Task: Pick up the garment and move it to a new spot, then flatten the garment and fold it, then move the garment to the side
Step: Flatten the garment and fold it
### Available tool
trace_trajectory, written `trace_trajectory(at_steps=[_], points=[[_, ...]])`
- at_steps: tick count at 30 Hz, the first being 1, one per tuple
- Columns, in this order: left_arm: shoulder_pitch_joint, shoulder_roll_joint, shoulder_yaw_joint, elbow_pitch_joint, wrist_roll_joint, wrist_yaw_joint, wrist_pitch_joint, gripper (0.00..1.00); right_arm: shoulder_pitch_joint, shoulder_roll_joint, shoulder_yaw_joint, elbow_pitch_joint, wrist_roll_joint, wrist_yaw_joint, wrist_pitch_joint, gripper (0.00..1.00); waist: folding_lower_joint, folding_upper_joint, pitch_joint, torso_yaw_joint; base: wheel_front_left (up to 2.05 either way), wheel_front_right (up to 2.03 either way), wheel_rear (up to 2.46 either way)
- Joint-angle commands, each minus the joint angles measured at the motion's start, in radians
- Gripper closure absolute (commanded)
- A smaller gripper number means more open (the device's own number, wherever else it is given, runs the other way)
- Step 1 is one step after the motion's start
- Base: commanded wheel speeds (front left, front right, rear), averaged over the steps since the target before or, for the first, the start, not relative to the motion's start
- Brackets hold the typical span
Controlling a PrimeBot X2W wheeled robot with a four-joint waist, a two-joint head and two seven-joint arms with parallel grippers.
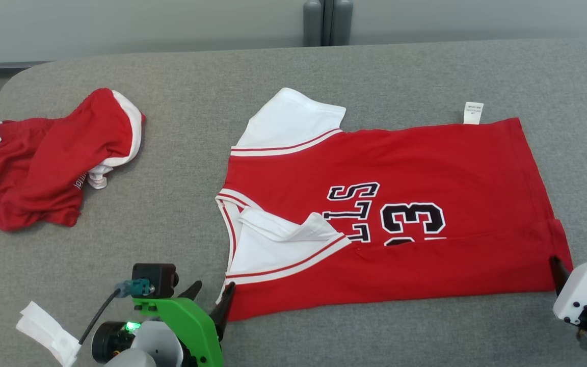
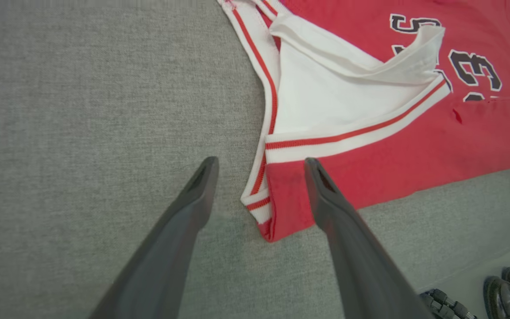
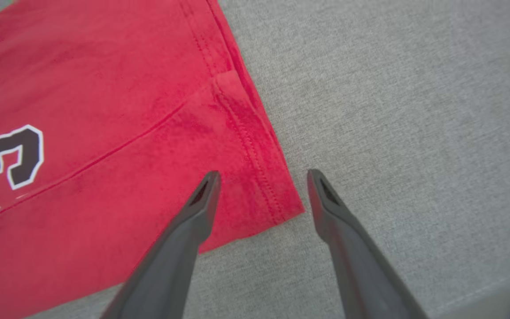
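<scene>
Red jersey (image 1: 416, 168) with white sleeves, flat on grey surface, near long edge folded over.

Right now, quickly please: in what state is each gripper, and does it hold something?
Left gripper: open, holding nothing; a shoulder corner of the jersey lies between its fingers.
Right gripper: open, holding nothing, at the jersey's hem corner.

Jersey (image 1: 426, 163) number half hidden under fold; label (image 1: 473, 112) print unreadable

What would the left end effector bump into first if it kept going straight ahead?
Probably the jersey: its white-trimmed corner lies between the open fingers of the left end effector, grey table underneath. Depth is unclear.
</scene>
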Motion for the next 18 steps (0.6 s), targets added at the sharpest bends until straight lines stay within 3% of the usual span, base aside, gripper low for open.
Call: trace_trajectory(at_steps=[1, 10, 18], points=[[-0.018, 0.008, 0.009, 0.0, 0.004, 0.003, -0.008, 0.0, 0.001, -0.003, -0.002, -0.021, -0.008, -0.001, 0.003, 0.0, 0.0, 0.0, -0.004, -0.002, 0.0, 0.0, 0.0], [-0.189, -0.006, 0.05, 0.044, 0.035, -0.022, 0.005, 0.0, -0.142, -0.002, 0.046, -0.135, -0.045, -0.001, 0.08, 0.0, 0.0, 0.0, 0.028, -0.036, 0.0, 0.0, 0.0], [-0.469, -0.051, 0.083, 0.216, 0.069, -0.048, 0.051, 0.0, -0.452, -0.076, 0.19, -0.014, -0.021, -0.001, 0.104, 0.0, 0.0, 0.0, 0.168, -0.104, 0.0, 0.0, 0.0]])
